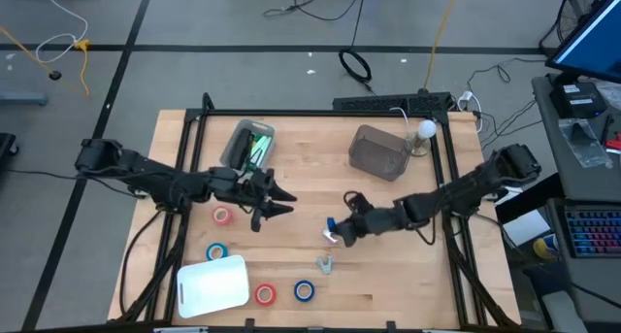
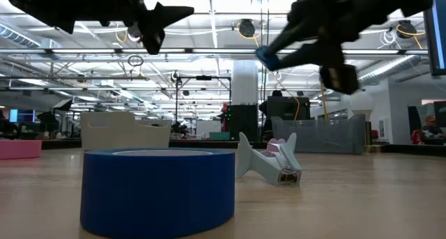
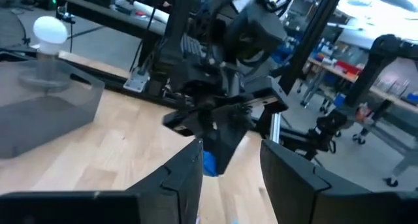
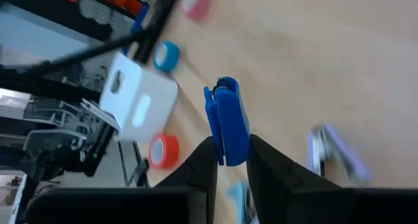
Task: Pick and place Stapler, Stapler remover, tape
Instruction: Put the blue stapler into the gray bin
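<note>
My right gripper (image 1: pixel 340 232) hangs above the table's middle, shut on a blue stapler (image 4: pixel 227 123). Just nearer the front edge, the pale stapler remover (image 1: pixel 326 265) lies on the wood on its side (image 2: pixel 268 162). Tape rolls lie flat on the table: a pink one (image 1: pixel 222 216), a blue one (image 1: pixel 215 251), a red one (image 1: pixel 265 294) and another blue one (image 1: pixel 304 291). To the left of the stapler, my left gripper (image 1: pixel 279 199) hovers open and level, pointing at my right gripper, with nothing between its fingers (image 3: pixel 186 178). My right gripper pinches the blue stapler by one end (image 4: pixel 230 152) between its two fingers. The fingers slant down from the table's right side and run along the stapler's length. The stapler sticks out ahead of the fingertips, lifted clear of the table (image 2: pixel 267 58).
A white bin (image 1: pixel 212 284) stands at the front left. A clear bin (image 1: pixel 248 146) with green things stands at the back left, and a grey bin (image 1: pixel 378 151) at the back right beside a white bulb (image 1: pixel 425 129). Bare wood lies at the front right.
</note>
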